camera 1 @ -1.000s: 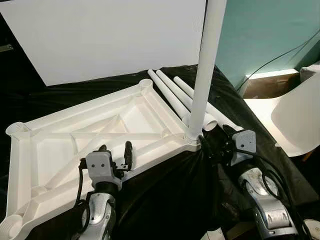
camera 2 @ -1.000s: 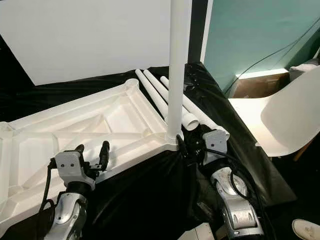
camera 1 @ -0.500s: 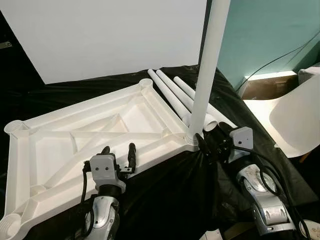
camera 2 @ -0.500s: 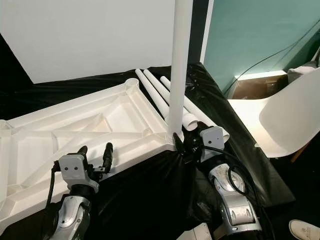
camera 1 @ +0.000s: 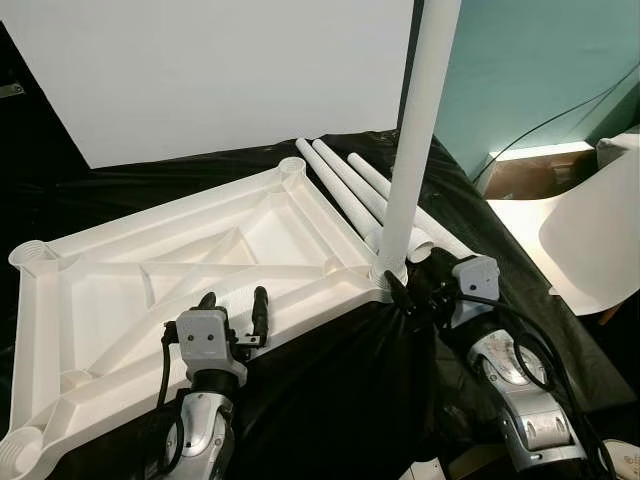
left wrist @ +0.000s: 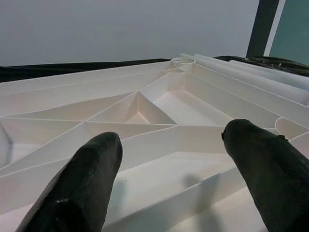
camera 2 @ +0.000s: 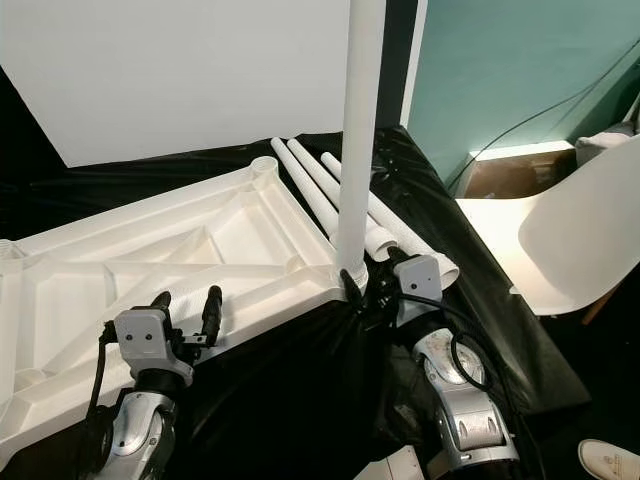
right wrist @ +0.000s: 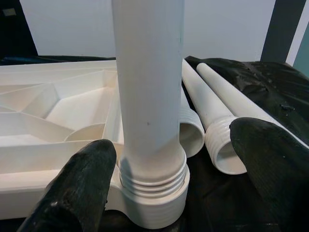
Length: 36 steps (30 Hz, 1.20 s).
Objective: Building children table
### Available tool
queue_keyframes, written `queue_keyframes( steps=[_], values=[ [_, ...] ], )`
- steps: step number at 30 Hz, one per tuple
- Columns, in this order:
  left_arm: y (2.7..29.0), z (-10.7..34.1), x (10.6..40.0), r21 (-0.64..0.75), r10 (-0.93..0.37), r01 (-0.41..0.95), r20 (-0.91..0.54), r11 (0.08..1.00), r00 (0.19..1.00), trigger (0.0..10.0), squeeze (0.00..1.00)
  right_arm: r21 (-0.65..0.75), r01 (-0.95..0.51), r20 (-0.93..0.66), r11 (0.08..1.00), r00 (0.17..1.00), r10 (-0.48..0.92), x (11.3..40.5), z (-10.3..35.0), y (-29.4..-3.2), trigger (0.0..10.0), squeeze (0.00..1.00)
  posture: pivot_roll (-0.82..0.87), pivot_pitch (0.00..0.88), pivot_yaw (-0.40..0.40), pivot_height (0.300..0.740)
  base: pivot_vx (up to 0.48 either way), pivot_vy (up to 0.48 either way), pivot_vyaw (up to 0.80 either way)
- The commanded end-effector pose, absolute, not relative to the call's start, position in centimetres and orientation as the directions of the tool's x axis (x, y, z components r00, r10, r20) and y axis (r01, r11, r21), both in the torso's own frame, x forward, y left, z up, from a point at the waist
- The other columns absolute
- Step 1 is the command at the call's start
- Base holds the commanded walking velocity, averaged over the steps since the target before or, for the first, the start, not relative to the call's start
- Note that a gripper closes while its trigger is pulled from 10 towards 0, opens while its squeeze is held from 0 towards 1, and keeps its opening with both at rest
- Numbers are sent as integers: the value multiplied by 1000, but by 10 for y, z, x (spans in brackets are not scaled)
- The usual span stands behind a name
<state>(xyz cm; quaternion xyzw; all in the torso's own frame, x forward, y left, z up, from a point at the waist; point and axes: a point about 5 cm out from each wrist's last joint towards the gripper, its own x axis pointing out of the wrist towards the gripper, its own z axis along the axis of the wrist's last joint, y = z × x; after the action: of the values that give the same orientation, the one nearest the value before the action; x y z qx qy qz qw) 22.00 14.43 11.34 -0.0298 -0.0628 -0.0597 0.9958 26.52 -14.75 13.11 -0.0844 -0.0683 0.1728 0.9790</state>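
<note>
Upright leg [camera 1: 418, 130] in tabletop [camera 1: 150, 290] corner, spare legs [camera 1: 345, 185] behind

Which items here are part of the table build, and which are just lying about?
Part of the build:
upturned white tabletop
upright leg standing in its corner socket
three loose legs
left gripper
right gripper

Lying about:
white chair
white board
black cloth

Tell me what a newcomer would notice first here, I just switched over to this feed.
First, the tall white leg standing upright in the near right corner socket of the upturned white tabletop, which lies on black cloth. The right tool sits open around that leg's threaded base, and the left tool hovers open over the tabletop's near edge. Three spare legs lie side by side just beyond the standing one.
</note>
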Motion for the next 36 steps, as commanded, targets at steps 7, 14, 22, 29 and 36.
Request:
queue_keyframes(
  steps=[7, 14, 22, 29, 36],
  values=[
    [141, 118, 219, -41, -118, 125, 150, 991, 982, 10000, 0, -174, -336, 99, 926, 929, 356, 267, 130, -145, 10000, 0, 44, 0, 21, 740, 0, 0, 0],
    [140, 117, 217, -44, -116, 124, 148, 991, 982, 10000, 0, -189, -336, 94, 923, 929, 357, 268, 130, -145, 10000, 0, 44, 0, 14, 740, 0, 0, 0],
    [138, 116, 217, -50, -116, 124, 147, 991, 982, 10000, 0, -205, -342, 89, 917, 927, 365, 268, 129, -144, 10000, 0, 43, 0, 10, 740, 0, 0, 600],
    [137, 115, 217, -51, -122, 130, 142, 990, 982, 10000, 0, -189, -335, 89, 923, 930, 356, 267, 129, -145, 10000, 0, 38, 0, 15, 740, 0, 0, 114],
    [137, 116, 217, -49, -127, 135, 142, 990, 982, 10000, 0, -186, -330, 88, 925, 932, 351, 267, 128, -144, 10000, 0, 37, 0, 19, 740, 0, 0, 0]
  ],
)
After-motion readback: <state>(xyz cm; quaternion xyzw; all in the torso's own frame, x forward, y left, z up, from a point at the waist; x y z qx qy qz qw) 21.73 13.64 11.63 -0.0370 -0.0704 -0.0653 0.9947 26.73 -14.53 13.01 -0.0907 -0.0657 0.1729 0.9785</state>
